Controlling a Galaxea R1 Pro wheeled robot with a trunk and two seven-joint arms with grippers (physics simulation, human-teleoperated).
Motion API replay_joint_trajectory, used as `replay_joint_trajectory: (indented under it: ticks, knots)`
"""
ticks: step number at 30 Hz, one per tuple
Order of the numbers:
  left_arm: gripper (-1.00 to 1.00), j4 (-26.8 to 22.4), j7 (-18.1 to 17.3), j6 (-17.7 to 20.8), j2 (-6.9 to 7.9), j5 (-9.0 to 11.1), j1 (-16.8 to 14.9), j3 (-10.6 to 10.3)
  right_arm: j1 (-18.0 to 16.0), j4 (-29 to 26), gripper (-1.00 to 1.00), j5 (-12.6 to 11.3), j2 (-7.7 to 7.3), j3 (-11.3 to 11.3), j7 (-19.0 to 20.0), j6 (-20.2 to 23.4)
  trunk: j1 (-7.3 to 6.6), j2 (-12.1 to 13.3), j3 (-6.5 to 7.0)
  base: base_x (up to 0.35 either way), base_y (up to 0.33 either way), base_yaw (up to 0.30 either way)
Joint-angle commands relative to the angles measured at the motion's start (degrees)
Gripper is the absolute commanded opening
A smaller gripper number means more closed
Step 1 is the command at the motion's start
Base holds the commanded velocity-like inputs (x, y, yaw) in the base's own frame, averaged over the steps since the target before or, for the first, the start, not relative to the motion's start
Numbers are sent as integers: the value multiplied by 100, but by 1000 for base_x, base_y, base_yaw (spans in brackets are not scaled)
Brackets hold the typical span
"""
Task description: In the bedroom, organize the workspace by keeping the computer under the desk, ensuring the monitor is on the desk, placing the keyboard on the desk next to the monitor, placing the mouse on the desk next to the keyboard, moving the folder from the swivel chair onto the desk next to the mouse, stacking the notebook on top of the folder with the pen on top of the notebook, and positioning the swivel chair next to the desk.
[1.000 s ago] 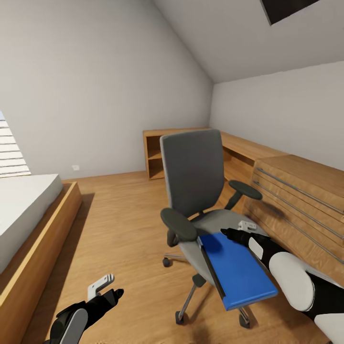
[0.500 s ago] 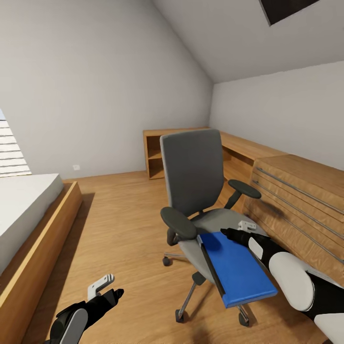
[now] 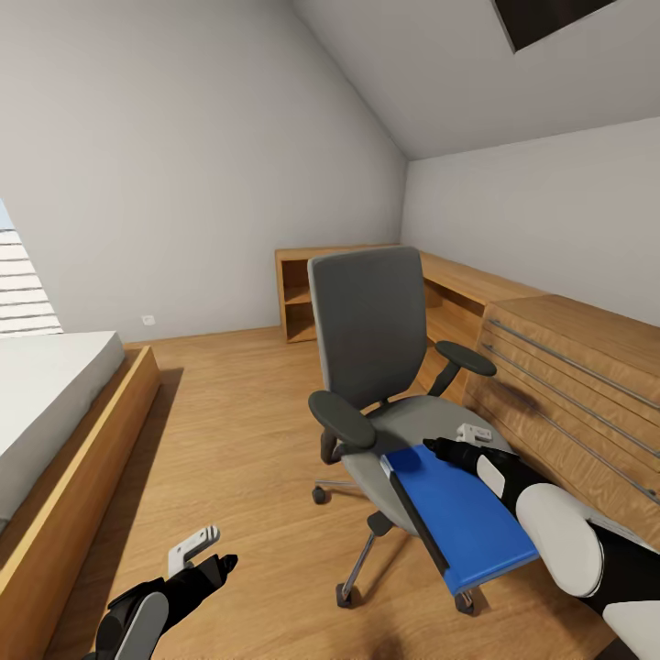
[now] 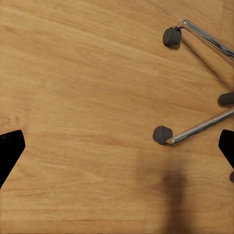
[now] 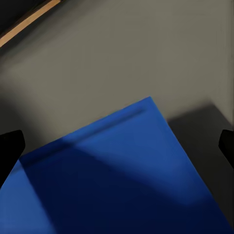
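The room is an attic bedroom with a wooden floor (image 3: 229, 412), a bed (image 3: 46, 394) along one side and a light wooden drawer cabinet (image 3: 568, 385) along the other; no black table comes into sight from where I stand. In the middle stands the swivel chair (image 3: 371, 321), its chrome legs and casters also plain in the left wrist view (image 4: 195, 129). On its seat lies the folder (image 3: 463, 513), bright blue with a dark spine, and it juts well out past the front edge of the seat toward the robot. The right claw (image 3: 438, 449) hangs just over the folder's far corner, and the right wrist view looks straight down on the blue cover (image 5: 122, 180) with a dark fingertip at either edge of the picture, so the jaws stand wide and hold nothing. The left claw (image 3: 203, 548) is low over bare floor, also spread wide and empty. The step in hand, as I judge it, is picking the folder off the chair. Next the right claw would need to drop and close on the folder's edge, taking care not to nudge it off the seat.
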Motion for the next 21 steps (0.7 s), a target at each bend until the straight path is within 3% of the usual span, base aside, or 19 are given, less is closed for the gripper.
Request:
replay_joint_trajectory:
  ticks: [1, 21]
  knots:
    - [100, -7, 50, 16, 1, 60, -2, 0, -1, -8, 100, 70, 0, -29, 26, 32, -1, -2, -6, -2, 0, 0]
    - [100, 158, 50, 12, 1, 66, -6, -24, -1, -16, 100, 70, -2, -29, 35, 28, -1, -2, 60, 0, 0, -24]
